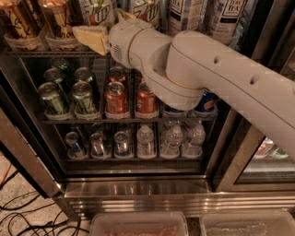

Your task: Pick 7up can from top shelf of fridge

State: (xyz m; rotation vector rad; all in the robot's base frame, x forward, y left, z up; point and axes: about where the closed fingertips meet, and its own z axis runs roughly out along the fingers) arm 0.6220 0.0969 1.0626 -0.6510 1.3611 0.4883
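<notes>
Two tall white 7up cans stand on the fridge's (138, 189) top shelf (32, 54), the left one (97, 10) and the right one (146, 8); only their lower parts show. My gripper (107, 26) is at that shelf's front, at the end of the big white arm (203, 69). It is open. One tan finger (91, 38) lies low in front of the left 7up can, the other (125, 14) pokes up between the two cans. The left can's base is hidden behind the gripper.
Gold-brown cans (57, 18) stand left of the 7up cans, white tea cans (184, 14) to the right. The rack below holds green cans (53, 97), red cans (115, 97) and a blue can (207, 101). Water bottles (173, 138) stand lowest. Cables (27, 216) and plastic bins (138, 226) lie on the floor.
</notes>
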